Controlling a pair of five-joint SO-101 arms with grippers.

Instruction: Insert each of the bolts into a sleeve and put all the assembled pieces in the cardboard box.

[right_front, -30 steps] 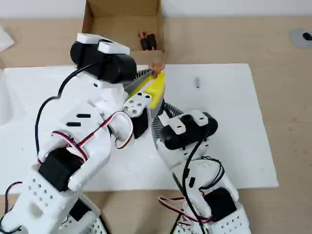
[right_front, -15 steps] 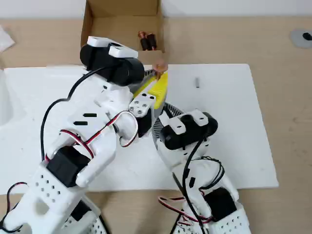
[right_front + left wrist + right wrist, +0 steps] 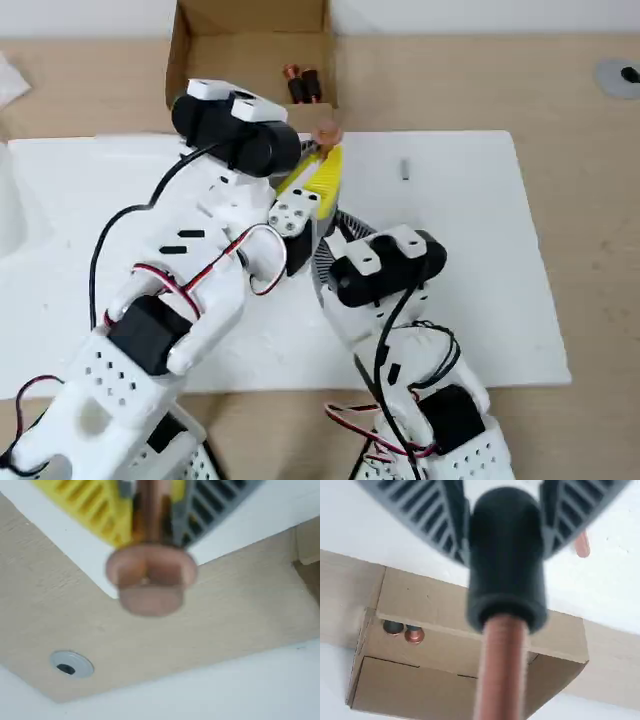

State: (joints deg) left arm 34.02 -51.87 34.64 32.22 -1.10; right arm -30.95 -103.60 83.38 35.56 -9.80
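Beside the cardboard box (image 3: 183, 52), left end effector (image 3: 324, 150) clamps a bolt (image 3: 145, 580); right end effector (image 3: 505, 507) clamps a sleeve (image 3: 505, 565).

The wooden worktop (image 3: 590, 200) carries a white mat (image 3: 480, 280) over its middle. The cardboard box (image 3: 180, 40) stands at the far edge. A small grey piece (image 3: 405, 169) lies on the mat, and a round grey disc (image 3: 617, 77) sits near the far right corner.

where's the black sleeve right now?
Right wrist view: the black sleeve is gripped in the right claw, a copper bolt sticking out of it, the cardboard box just beyond.
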